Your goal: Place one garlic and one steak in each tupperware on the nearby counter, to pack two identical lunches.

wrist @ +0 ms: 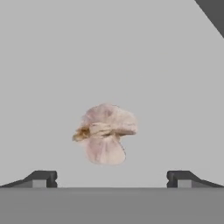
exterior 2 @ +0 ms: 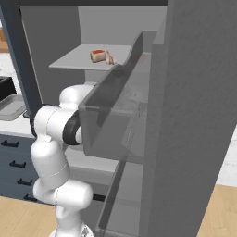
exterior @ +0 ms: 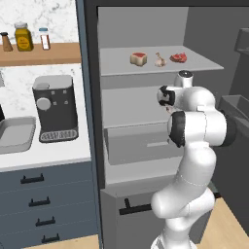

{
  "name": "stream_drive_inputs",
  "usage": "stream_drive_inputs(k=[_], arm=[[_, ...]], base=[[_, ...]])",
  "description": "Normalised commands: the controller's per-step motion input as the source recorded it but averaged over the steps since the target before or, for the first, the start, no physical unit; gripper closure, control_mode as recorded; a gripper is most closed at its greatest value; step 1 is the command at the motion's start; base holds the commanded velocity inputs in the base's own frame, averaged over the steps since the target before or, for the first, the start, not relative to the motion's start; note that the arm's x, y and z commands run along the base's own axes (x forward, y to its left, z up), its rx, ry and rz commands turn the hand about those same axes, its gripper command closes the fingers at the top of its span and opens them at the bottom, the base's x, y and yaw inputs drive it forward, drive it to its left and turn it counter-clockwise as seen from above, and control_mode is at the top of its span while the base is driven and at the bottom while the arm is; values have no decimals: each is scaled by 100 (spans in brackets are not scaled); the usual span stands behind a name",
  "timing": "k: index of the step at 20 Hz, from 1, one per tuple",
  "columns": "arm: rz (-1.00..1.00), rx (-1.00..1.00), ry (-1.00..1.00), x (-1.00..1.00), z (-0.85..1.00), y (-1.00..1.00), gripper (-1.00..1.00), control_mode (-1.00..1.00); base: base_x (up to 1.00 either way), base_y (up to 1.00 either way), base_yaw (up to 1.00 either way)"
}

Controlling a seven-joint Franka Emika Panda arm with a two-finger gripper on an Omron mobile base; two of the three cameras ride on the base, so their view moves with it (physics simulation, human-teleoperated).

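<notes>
In the hand view a pinkish garlic (wrist: 106,133) lies on a flat grey surface, centred ahead of my gripper (wrist: 111,178). The fingertips (wrist: 42,178) stand wide apart, open, with nothing between them and clear of the bulb. On the upper fridge shelf (exterior: 194,65) sit a steak (exterior: 138,59), a garlic (exterior: 160,60) and a second steak (exterior: 178,57). From the right, that steak (exterior 2: 97,55) and garlic (exterior 2: 110,59) show on the same shelf. A grey tupperware (exterior: 17,133) rests on the white counter (exterior: 48,155) at the left, its corner (exterior 2: 9,106) showing past the arm.
A black coffee machine (exterior: 54,107) stands on the counter beside the tupperware. The open fridge door (exterior 2: 194,115) with its clear bin (exterior 2: 111,115) hangs close on the arm's right. A wooden wall shelf (exterior: 39,52) holds jars. Lower fridge drawers (exterior: 141,143) sit under the hand.
</notes>
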Motion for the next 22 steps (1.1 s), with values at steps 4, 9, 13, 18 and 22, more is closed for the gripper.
stream_drive_inputs(k=[4, 9, 13, 18, 22], arm=[[0, 0, 4, 40, -31, -19, -100, -100], [0, 0, 1, 28, -36, -2, -100, -100], [0, 0, 3, 0, -51, 2, 100, -100], [0, 0, -2, 0, -11, 0, 100, -100], [0, 0, -13, -75, 21, 4, 100, -100]], base=[[0, 0, 0], [0, 0, 0], [0, 0, 0], [0, 0, 0], [0, 0, 0]])
